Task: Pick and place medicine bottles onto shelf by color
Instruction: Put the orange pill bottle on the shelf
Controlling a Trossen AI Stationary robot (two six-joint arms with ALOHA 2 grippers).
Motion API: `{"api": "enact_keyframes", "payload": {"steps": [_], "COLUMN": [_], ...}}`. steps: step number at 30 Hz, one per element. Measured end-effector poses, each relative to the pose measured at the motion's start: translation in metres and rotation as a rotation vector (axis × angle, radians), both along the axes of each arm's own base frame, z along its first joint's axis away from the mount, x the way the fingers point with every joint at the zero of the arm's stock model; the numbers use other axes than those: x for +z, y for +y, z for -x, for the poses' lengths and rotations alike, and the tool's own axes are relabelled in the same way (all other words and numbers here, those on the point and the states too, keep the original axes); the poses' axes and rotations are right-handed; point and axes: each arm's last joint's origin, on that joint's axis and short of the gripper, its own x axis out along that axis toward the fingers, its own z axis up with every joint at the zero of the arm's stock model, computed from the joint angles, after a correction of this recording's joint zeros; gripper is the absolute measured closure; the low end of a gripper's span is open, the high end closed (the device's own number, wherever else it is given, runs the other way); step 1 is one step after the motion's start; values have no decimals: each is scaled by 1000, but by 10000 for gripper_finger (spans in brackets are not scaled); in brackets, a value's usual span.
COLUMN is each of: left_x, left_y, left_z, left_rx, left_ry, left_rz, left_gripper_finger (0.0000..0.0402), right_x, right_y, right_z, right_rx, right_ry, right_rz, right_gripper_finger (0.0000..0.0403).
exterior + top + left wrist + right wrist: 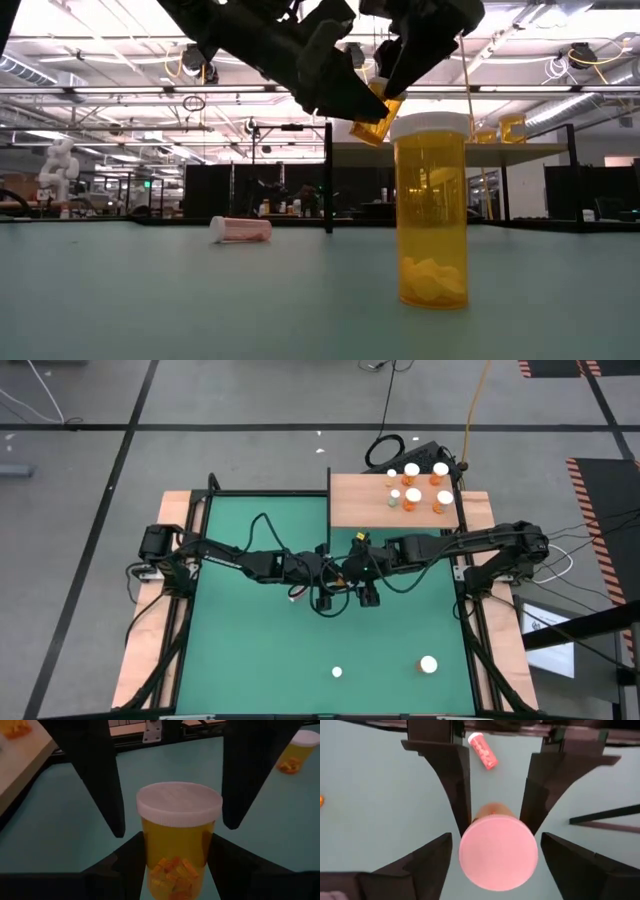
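Observation:
An orange medicine bottle (177,850) with a white cap hangs above the green mat's middle, and my left gripper (176,862) is shut on it. My right gripper (497,847) comes down on it from above, open, with a finger on each side of the cap (498,854). Several capped bottles (413,494) stand on the wooden shelf (360,500) at the far right. Two more bottles (428,664) (337,672) stand upright on the mat near the front edge. A pinkish bottle (240,230) lies on its side on the mat. My left gripper pinches the bottle's orange body (150,845) below the cap between its two fingers. The fingers come from the table's left, slanting down, and lie across the bottle. The bottle is lifted clear of the mat and tilted (375,122), cap uppermost. My right gripper's fingers (107,795) flank the cap closely; whether they touch it I cannot tell.
A black post (328,175) stands at the shelf's left edge. Wooden strips (150,630) frame the green mat (250,650). Both arms cross the mat's middle; cables (265,525) trail over the mat's far part.

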Motion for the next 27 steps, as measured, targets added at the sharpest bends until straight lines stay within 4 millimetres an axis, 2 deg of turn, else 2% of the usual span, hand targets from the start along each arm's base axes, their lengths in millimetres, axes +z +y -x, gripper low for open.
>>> {"api": "enact_keyframes", "payload": {"steps": [11, 18, 21, 27], "left_x": [2, 2, 2, 6], "left_y": [0, -2, -7, -10], "left_z": [-1, -1, -1, 2], "left_rx": [-9, -15, -20, 71], "left_ry": [-17, -18, -21, -22], "left_rz": [-17, -17, -2, -51], "left_gripper_finger": [213, 208, 172, 52], "right_x": [1, 0, 1, 7], "right_y": [0, 0, 0, -7], "right_z": [0, 0, 3, 11], "right_rx": [13, 13, 23, 1], "right_ry": [-7, 2, 14, 28], "right_rz": [7, 6, 6, 11], "right_gripper_finger": [197, 194, 188, 196]}}
